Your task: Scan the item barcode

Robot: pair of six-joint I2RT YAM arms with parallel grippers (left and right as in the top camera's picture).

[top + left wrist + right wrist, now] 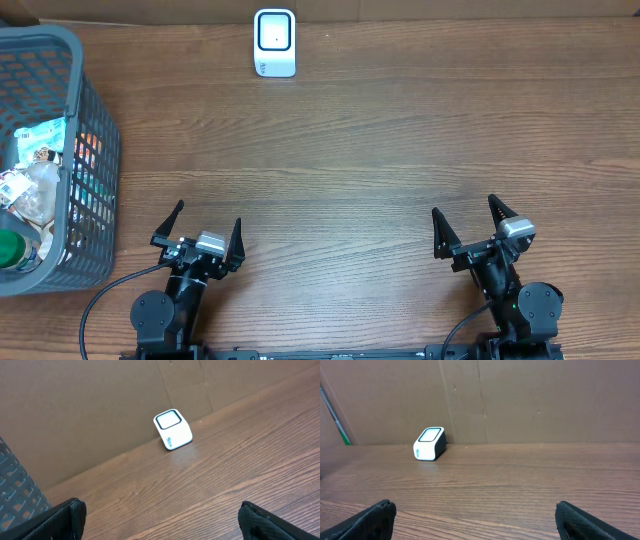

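Barely started: left fingers (170, 222) and right fingers (440, 230) spread wide, empty, over the counter (340, 180). Items (30, 180) sit in the basket (95, 120), far left; scanner (274, 42) at the back edge. Next, probably the left arm picks one.

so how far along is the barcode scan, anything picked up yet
Done: nothing. In hand: nothing, the left gripper and right gripper both stand open and empty. Left: everything, the items lie in the basket and the scanner stands far from both grippers.
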